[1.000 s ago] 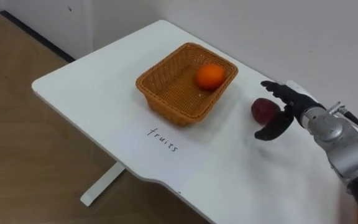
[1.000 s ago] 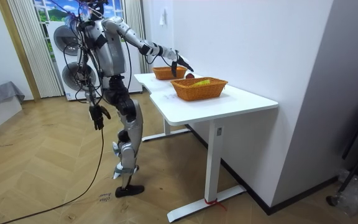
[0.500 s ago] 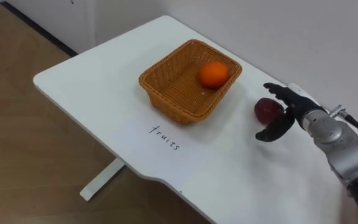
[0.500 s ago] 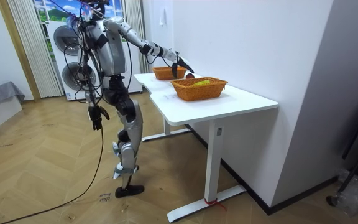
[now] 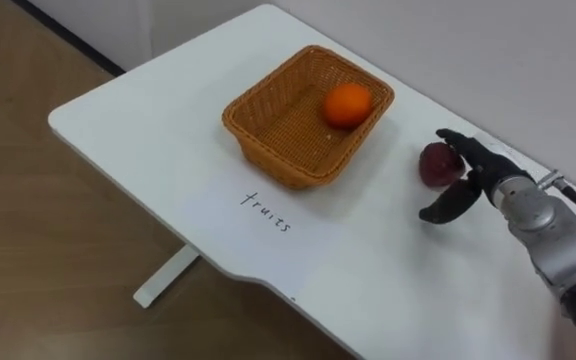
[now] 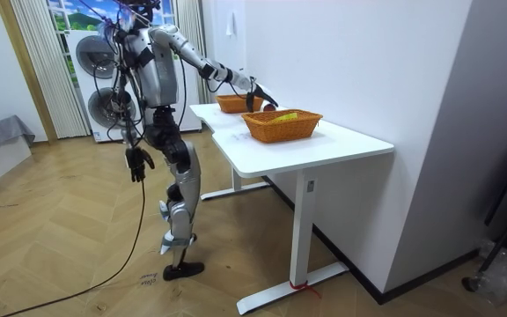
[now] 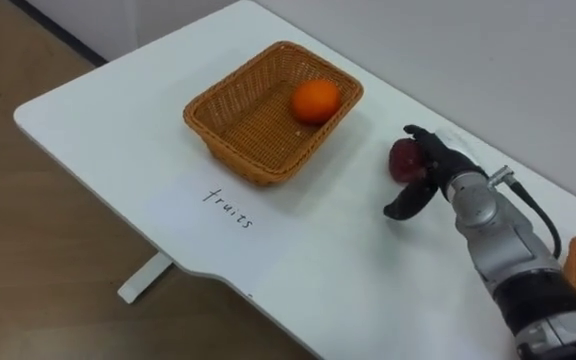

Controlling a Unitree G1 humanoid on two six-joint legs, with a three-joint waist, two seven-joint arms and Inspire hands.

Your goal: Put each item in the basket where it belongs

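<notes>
White table (image 5: 148, 130), red fruit (image 5: 434, 165) against fingers of right robot hand (image 5: 481, 178)

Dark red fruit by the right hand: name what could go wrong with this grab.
1. The right hand is open, thumb wide of the dark red fruit; a nudge could roll it along the white table.
2. Carried low, it might clip the wicker basket rim or knock the orange.

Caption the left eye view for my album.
Right hand, thumb spread, at a dark red fruit beside a basket holding an orange.
</notes>
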